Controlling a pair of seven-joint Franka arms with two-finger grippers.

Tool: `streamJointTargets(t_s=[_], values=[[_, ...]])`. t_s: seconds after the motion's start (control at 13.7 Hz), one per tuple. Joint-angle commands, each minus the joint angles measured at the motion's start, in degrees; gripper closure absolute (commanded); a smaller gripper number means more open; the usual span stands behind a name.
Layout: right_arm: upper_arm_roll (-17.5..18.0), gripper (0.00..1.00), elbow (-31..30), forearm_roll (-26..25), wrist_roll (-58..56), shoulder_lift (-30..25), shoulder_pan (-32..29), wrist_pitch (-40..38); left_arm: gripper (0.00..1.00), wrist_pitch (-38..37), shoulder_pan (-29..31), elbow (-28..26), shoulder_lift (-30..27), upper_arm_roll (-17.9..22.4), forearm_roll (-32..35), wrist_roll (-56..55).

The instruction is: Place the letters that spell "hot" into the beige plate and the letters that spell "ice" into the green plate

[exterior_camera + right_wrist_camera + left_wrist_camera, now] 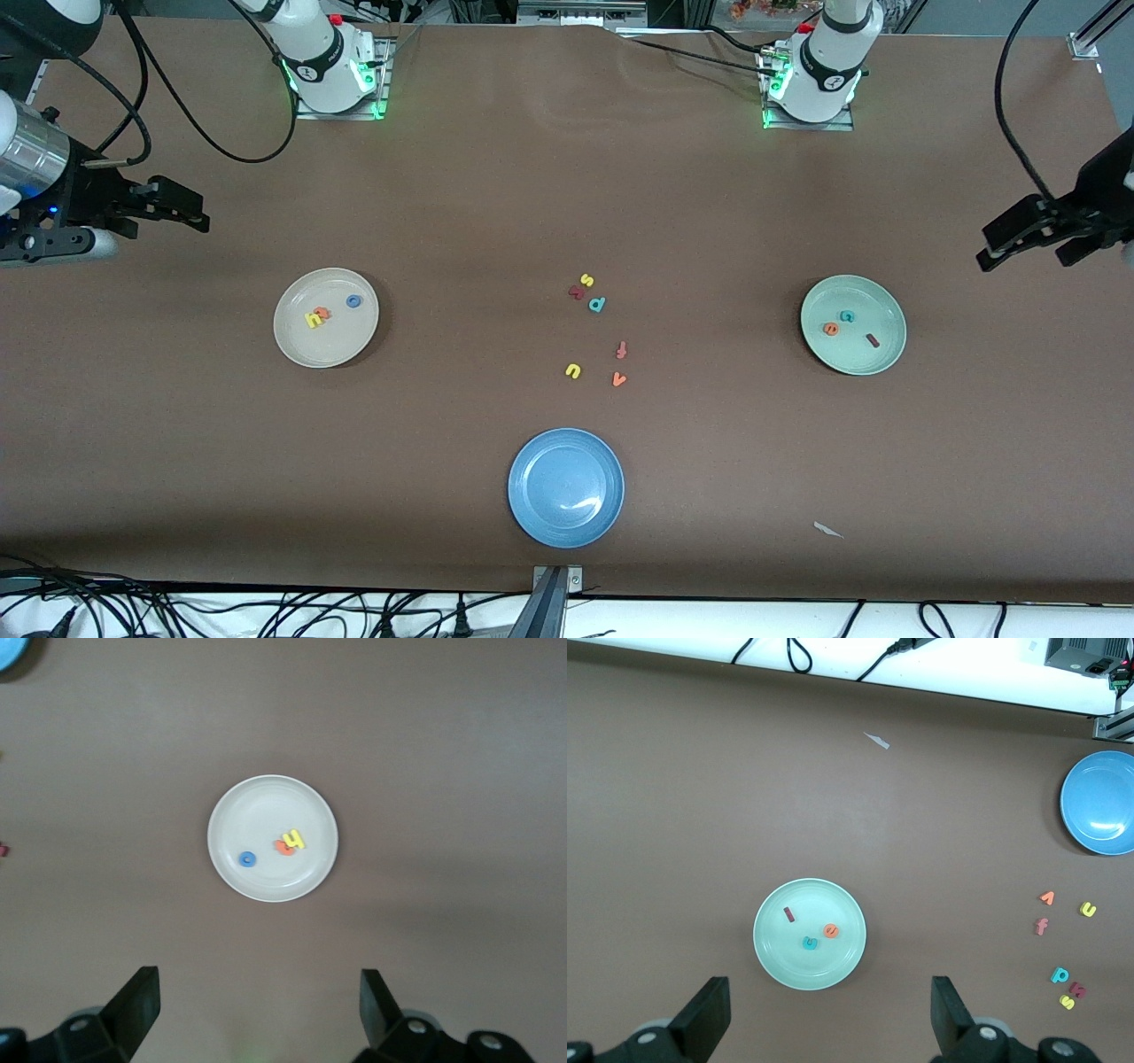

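Now both grippers, left [1019, 244] and right [182, 211], hang spread and empty over bare table; beige plate [301, 350] holds h, o, t; green plate [886, 350] holds i, c, e.

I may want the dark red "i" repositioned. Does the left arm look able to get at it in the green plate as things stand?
Probably yes. The left gripper is open and empty, up beside the green plate. The dark red "i" lies flat, apart from the teal "c" and orange "e", with nothing over it.

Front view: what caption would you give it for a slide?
Sorting finished: "hot" letters in the beige plate, "ice" letters in the green plate, both arms waiting with grippers open.
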Motion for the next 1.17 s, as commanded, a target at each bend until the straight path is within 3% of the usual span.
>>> streamJointTargets(t_s=[0.0,1.1], values=[[0.5,0.0,2.8,-2.0,0.4,0.0,0.0,-3.5,0.0,-0.5,-0.6,-2.8,-2.0,1.0,-1.9,1.9],[0.5,0.0,4.8,-1.4,0.0,1.2,0.3,-4.0,0.0,-0.6,-0.9,-2.8,2.2,0.4,-1.1,2.1]])
